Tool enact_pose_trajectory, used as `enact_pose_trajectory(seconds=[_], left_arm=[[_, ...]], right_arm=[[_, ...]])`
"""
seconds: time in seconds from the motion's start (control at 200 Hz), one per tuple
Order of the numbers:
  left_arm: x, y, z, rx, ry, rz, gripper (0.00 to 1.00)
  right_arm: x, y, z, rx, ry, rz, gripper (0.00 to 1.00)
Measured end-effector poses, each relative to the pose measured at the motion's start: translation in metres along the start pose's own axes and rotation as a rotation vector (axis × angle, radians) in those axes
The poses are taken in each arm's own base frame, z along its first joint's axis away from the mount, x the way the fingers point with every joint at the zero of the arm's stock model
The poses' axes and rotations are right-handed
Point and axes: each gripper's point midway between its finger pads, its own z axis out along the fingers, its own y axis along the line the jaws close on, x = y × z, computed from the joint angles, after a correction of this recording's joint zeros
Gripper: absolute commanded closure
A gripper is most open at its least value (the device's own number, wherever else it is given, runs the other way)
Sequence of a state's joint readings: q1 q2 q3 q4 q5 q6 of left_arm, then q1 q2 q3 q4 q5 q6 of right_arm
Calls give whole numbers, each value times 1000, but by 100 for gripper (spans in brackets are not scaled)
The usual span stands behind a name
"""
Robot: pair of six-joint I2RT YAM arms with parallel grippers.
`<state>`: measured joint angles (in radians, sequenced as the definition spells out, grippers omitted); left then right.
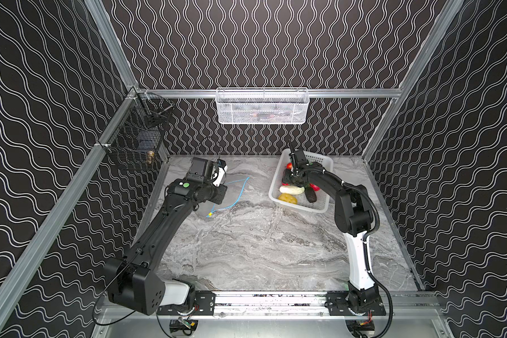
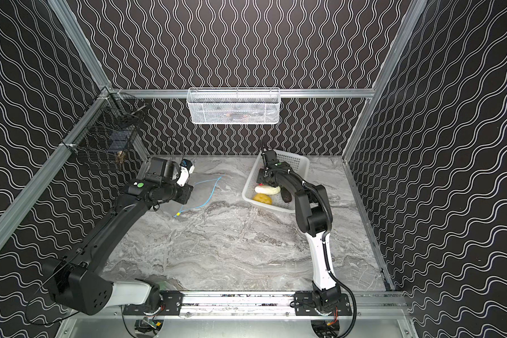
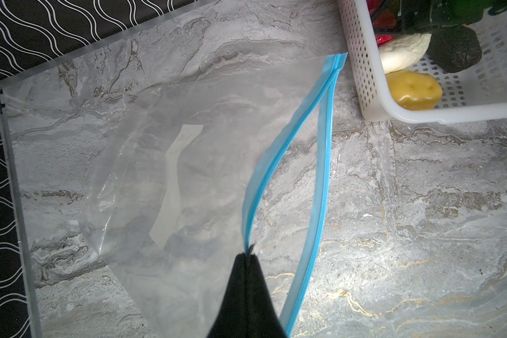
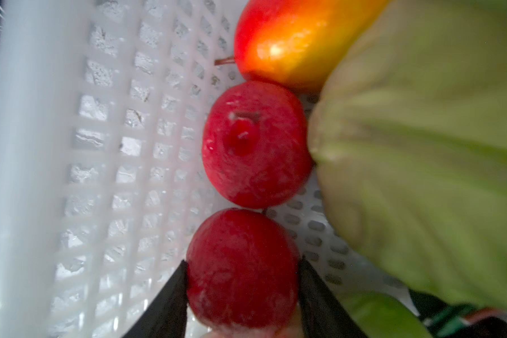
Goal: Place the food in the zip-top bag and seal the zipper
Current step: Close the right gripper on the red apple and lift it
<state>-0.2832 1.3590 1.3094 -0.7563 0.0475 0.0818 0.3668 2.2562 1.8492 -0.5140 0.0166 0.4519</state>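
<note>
Left gripper (image 3: 248, 257) is pinching one zipper (image 3: 264, 181) lip, holding the zip-top bag (image 3: 164, 175) open for loading, while right gripper (image 4: 243, 263) is clasping a red fruit (image 4: 240, 281).

Bag (image 3: 202, 102): clear, empty, lying flat on the table (image 1: 246, 248), white label patch (image 3: 173, 181) showing. Zipper (image 3: 325, 164) is open; one blue lip is lifted off the other so the mouth gapes, and they join at the end near the basket (image 3: 360, 58). Yellow slider (image 1: 209, 214) is at the opposite end. All food is in the basket:
- **Front end:** yellow potato (image 3: 413, 90), white radish (image 1: 291, 189), dark avocado (image 3: 454, 49).
- **Along a side wall:** red fruit (image 4: 242, 269), second red fruit (image 4: 255, 143) and orange-red fruit (image 4: 290, 38) in a touching row, with the cabbage (image 4: 422, 161) beside them.
</note>
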Motion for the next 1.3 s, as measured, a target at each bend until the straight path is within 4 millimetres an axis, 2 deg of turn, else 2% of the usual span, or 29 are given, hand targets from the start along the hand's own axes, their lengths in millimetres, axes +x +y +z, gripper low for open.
enact_pose_trajectory(seconds=[0.115,0.26,0.686,1.071,1.296], left_arm=[[0,0,0,5,0,-3,100],[0,-1,0,14,-1,-5,100],[1,-3,0,31,0,-13,100],[-4,-1,-1,39,-5,-40,100],[-7,-2,-5,52,-20,-48,100]], right_arm=[[-1,-1,-11,-11,-12,4,64],[-4,0,-24,-34,-45,14,68],[-9,-3,-52,-78,-118,66,69],[1,-10,-65,-109,-145,125,72],[-3,-3,-95,-173,-202,153,73]])
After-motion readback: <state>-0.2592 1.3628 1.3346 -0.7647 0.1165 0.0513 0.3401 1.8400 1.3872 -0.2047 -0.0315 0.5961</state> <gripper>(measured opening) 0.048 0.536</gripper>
